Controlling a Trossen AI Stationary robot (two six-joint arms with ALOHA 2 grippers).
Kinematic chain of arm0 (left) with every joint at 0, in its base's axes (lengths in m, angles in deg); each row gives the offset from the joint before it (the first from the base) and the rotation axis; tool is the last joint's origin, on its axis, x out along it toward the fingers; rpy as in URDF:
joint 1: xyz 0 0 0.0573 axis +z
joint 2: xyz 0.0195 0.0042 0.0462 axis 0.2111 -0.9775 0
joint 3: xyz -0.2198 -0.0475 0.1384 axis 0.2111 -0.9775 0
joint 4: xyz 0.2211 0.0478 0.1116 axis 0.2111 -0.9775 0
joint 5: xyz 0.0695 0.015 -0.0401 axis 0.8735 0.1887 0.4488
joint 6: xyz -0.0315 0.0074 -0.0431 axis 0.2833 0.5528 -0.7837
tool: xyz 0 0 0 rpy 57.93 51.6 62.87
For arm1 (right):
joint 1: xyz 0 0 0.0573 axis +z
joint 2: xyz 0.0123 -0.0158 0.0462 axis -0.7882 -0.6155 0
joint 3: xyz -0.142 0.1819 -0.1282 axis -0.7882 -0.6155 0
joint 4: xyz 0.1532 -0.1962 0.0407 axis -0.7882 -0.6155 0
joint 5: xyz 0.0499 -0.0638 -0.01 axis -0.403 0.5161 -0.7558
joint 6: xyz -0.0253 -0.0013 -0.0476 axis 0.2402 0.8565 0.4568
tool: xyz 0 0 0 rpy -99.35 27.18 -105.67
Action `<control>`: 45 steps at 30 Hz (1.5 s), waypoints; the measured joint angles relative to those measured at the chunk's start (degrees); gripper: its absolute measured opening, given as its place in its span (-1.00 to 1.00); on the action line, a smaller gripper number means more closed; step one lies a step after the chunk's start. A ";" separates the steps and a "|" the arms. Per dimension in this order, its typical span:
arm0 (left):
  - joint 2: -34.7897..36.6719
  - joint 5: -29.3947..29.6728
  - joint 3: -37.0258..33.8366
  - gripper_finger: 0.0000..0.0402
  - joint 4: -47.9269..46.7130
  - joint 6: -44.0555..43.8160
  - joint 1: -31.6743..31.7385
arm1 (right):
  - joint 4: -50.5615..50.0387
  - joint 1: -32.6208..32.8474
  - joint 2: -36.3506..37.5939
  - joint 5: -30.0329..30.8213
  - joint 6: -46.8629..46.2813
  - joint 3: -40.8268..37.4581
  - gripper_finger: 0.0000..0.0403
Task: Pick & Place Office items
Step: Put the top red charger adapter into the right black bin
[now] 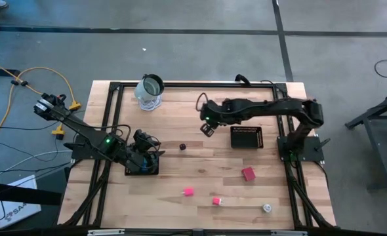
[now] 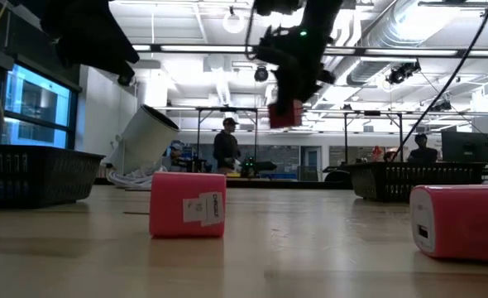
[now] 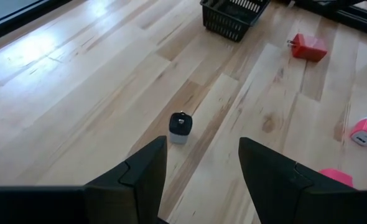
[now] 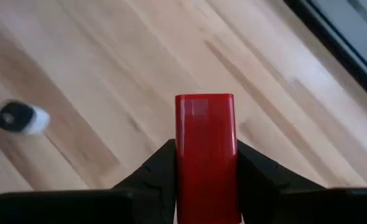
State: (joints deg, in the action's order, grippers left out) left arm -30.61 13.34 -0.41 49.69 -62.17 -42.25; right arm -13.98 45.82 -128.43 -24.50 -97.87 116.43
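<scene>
My right gripper (image 1: 207,129) hangs above the table's middle, left of a black mesh tray (image 1: 246,137), and is shut on a red block (image 4: 205,124), which also shows in the low view (image 2: 285,114). My left gripper (image 3: 202,149) stands open over a second mesh tray (image 1: 143,165) at the left. It points toward a dark cube (image 3: 180,127) that sits on the wood (image 1: 182,147) and touches nothing. A red block (image 1: 248,173), two pink blocks (image 1: 189,191) (image 1: 217,200) and a whitish round piece (image 1: 267,208) lie near the front. My right gripper pinches the red block's two opposite side faces (image 4: 182,163) between its two fingers. The fingers come from above, slanting down. The block sticks out past the fingertips and hangs clear of the table.
A white cylinder stands at the far edge, left of centre. The black frame rails (image 1: 193,84) run round the tabletop. Bare wood lies between the two trays and along the far right.
</scene>
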 joint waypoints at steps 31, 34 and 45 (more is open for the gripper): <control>-0.01 -0.03 0.00 -0.03 2.65 0.01 0.00 | 7.34 12.09 25.70 5.87 -28.00 -39.58 -0.35; -0.01 -0.03 0.00 -0.03 2.66 0.00 0.00 | 7.69 12.81 25.70 5.87 -29.32 -40.70 -0.37; -0.01 -0.03 0.00 -0.03 2.65 0.00 0.00 | 15.67 13.44 24.75 5.64 -32.24 -45.45 -0.32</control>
State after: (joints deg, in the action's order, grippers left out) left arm -30.63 13.30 -0.41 52.34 -62.17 -42.25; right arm 1.70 59.26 -103.67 -18.86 -130.10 70.98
